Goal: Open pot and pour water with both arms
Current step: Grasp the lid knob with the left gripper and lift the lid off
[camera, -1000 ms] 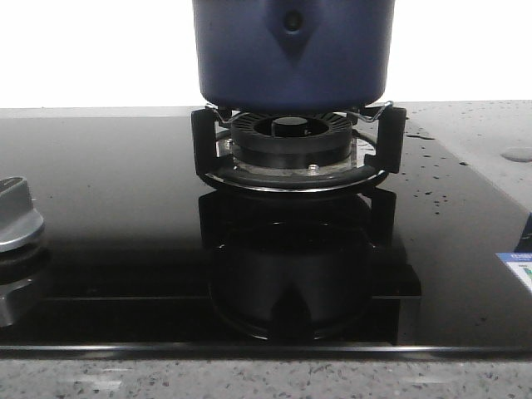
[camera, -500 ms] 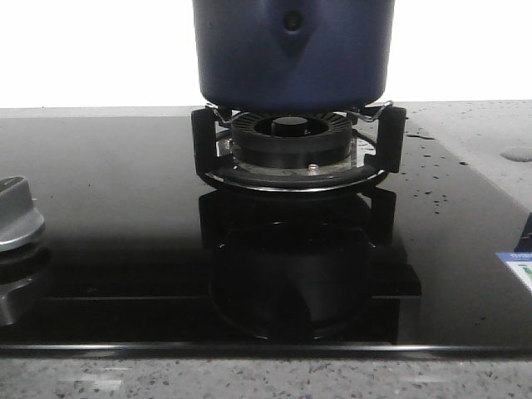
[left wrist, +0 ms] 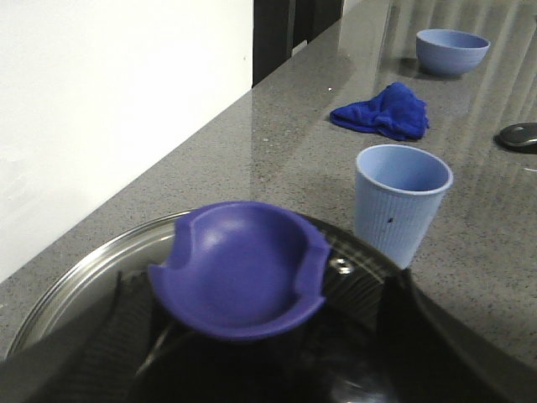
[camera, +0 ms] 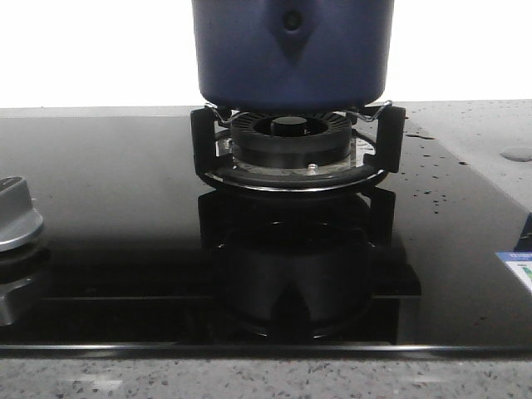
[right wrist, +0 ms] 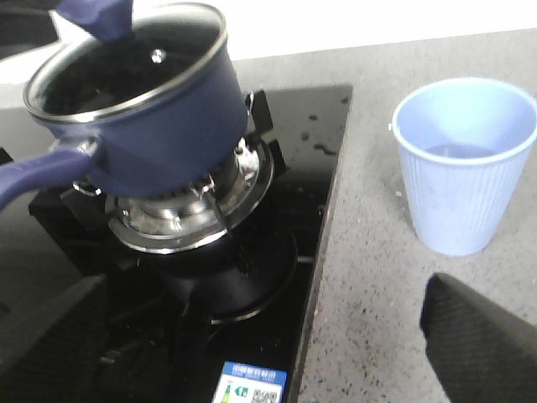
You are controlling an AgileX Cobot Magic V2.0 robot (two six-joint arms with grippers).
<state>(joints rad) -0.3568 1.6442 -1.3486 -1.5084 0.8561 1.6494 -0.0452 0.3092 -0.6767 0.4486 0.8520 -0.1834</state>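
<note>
Water has not been poured yet, it seems, and the lid is not off. The big dark blue round pot sits on the black metal burner stand in the middle of the shiny black glass stove top. Its clear glass lid with a silver rim is on top, with a purple-blue scooped knob in the middle. The left gripper is right at that knob, with a dark finger on each side, but I cannot tell if it is squeezing it. The right gripper is wide open and holds nothing, well apart from the pot's long blue handle. So lifting the lid, grabbing the cup and pouring are all left to do. A light blue ribbed plastic cup waits on the speckled grey stone counter beside the stove. Farther along lie a crumpled blue cloth and a blue bowl, next to a white wall.
</note>
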